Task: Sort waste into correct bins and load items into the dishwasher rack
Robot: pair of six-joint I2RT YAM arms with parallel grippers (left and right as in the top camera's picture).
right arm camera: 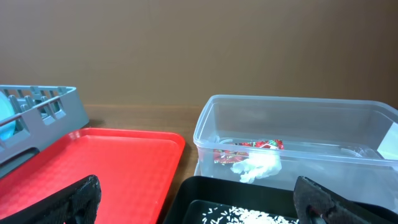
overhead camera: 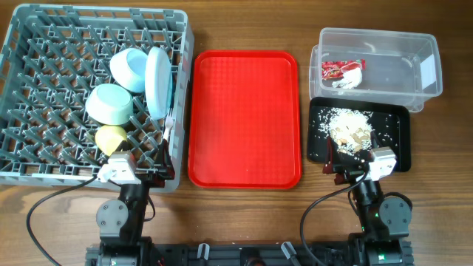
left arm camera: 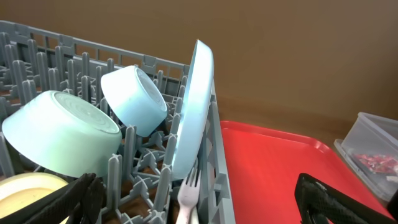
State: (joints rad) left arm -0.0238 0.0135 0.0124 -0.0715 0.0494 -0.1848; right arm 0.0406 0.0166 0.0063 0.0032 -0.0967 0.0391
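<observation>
Plainly, from the two wrists: white fork (left arm camera: 188, 194) tines-up just ahead between spread, empty left fingers (left arm camera: 62, 205), plate (left arm camera: 194, 112) on edge beyond it in the rack (left arm camera: 222, 186); beyond spread, empty right fingers (right arm camera: 68, 202), red wrapper (right arm camera: 249, 145), print unreadable, lying lengthwise left-right just past napkin (right arm camera: 258, 167) in clear tub (right arm camera: 323, 124).

Rack (overhead camera: 44, 89) left — plate (overhead camera: 157, 81) inside; wide tray (overhead camera: 244, 118) middle; tub (overhead camera: 399, 68) behind shallow tray (overhead camera: 393, 135), right.

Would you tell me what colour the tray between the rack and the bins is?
The tray is plain bright red, seen best in the overhead view.
</observation>
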